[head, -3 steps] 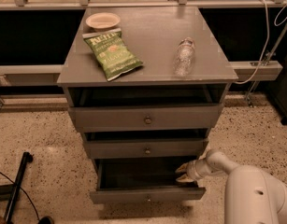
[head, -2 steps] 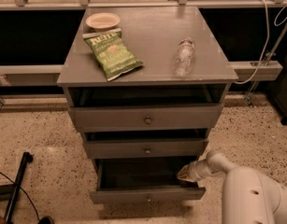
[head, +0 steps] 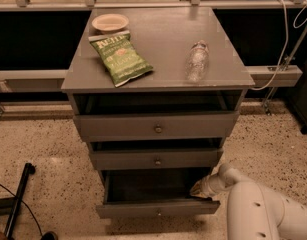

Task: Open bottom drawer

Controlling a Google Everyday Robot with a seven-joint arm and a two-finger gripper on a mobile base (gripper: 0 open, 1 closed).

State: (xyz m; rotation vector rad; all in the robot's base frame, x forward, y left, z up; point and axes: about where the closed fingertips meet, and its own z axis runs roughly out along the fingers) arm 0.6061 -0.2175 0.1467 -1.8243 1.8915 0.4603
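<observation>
Camera view: gripper (head: 200, 189) at bottom drawer (head: 143, 210)

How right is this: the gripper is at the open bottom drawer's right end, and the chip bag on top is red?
In the camera view the chip bag is green. The gripper is at the right end of the bottom drawer.

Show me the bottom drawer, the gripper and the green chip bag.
bottom drawer (head: 133, 209): camera view, front panel.
gripper (head: 199, 189): camera view, its tip, at drawer's right end.
green chip bag (head: 122, 59): camera view, bag's middle.
</observation>
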